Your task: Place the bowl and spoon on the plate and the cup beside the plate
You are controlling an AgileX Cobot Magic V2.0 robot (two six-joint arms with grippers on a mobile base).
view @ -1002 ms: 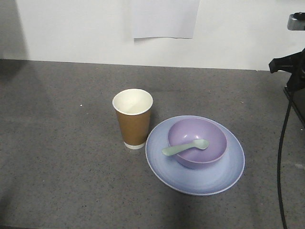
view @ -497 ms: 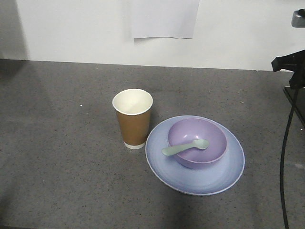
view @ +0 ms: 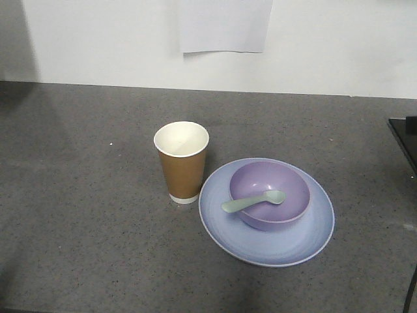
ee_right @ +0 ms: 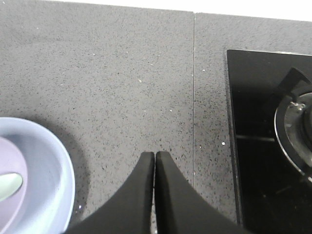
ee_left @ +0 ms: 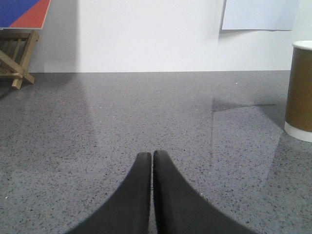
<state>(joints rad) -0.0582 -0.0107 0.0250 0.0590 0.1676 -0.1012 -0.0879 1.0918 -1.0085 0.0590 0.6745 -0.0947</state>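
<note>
A light blue plate lies on the grey counter. The lavender bowl stands on it, and the mint-green spoon rests across the bowl's rim. Just left of the plate the brown paper cup stands upright. My left gripper is shut and empty, low over bare counter with the cup off to its right. Shut and empty too, my right gripper hovers above the counter to the right of the plate, where the bowl and the spoon tip show at the left edge.
A black stove top with a burner sits to the right of my right gripper; its corner shows at the front view's right edge. A white wall with a sheet of paper backs the counter. A wooden stand is at far left.
The right arm, seen at the upper right edge of the front view a second ago, has moved almost out of that view. Plate, bowl, spoon and cup have not moved.
</note>
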